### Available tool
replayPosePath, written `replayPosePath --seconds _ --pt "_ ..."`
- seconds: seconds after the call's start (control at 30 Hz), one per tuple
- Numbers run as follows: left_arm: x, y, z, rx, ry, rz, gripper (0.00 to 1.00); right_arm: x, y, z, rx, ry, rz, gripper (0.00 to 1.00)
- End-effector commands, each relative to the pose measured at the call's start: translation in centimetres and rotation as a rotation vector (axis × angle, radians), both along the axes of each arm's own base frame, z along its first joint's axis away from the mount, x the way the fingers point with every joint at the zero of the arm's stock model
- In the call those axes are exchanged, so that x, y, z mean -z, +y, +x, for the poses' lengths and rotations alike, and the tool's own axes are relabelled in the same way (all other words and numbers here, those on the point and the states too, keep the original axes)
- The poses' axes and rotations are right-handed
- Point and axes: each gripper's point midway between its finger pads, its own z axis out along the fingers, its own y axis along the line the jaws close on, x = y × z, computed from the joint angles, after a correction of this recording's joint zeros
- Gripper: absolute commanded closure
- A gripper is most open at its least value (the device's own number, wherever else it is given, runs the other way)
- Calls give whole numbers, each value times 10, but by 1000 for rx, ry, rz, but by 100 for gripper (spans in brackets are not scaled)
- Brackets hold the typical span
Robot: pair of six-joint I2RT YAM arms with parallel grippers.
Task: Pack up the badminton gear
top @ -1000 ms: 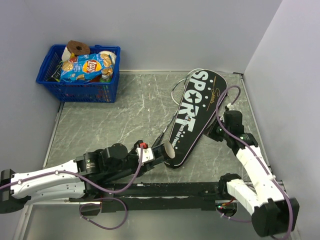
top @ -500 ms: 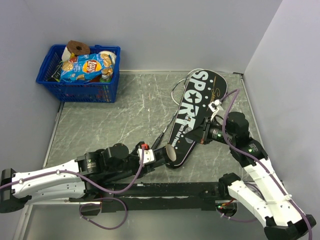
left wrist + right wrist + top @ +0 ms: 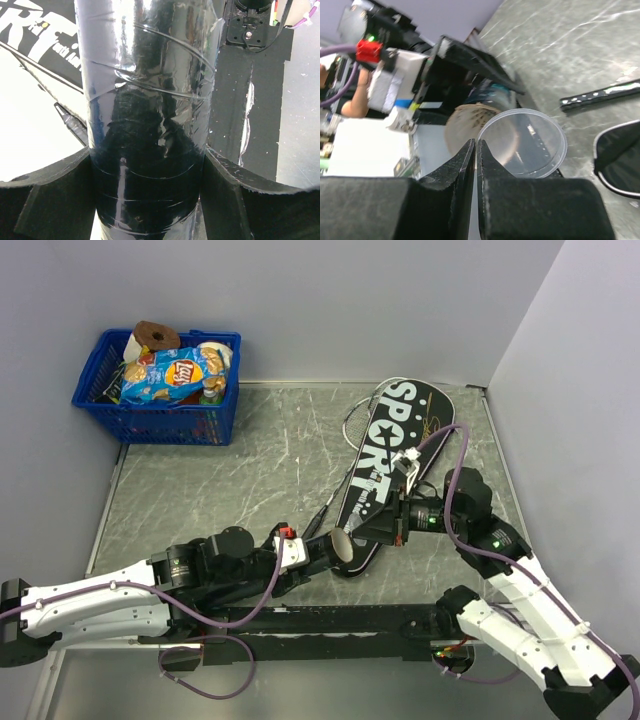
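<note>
My left gripper (image 3: 318, 551) (image 3: 147, 175) holds the long dark tube (image 3: 145, 100), which lies level with its open end (image 3: 340, 544) pointing right. My right gripper (image 3: 388, 525) (image 3: 476, 146) is shut on the rim of a clear round lid (image 3: 525, 144), held just in front of the tube's mouth (image 3: 467, 122), where feathers show inside. The black SPORT bag (image 3: 385, 465) lies flat under the right gripper. A white-framed racket head (image 3: 358, 412) sticks out from beneath the bag, and a black handle (image 3: 322, 508) (image 3: 600, 94) lies left of it.
A blue basket (image 3: 160, 390) with a crisp packet stands at the far left corner. Grey walls close in the table at the back and right. A black base rail (image 3: 330, 618) runs along the near edge.
My right arm has swung left from the bag's right side, across the bag, to the tube's open end, with the lid in its jaws. The left arm and the tube have barely moved.
</note>
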Motion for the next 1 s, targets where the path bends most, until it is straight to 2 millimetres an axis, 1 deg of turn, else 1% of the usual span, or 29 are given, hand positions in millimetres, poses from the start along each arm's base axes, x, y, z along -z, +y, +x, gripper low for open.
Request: replayPosePath --seconds 0.0,0.33,0.57,0.97 --pt "-35 -10 -2 19 -18 -111 98 -18 9 -14 -79 -67 58 89" --pt "-35 -10 -2 18 -19 -112 98 -15 22 -22 -128 -60 60 88" --pt "-36 -9 -2 16 -23 -113 99 -10 30 -27 -163 -51 47 88" --pt "-36 -9 -2 19 -23 -113 99 -10 36 -35 -195 -49 40 88"
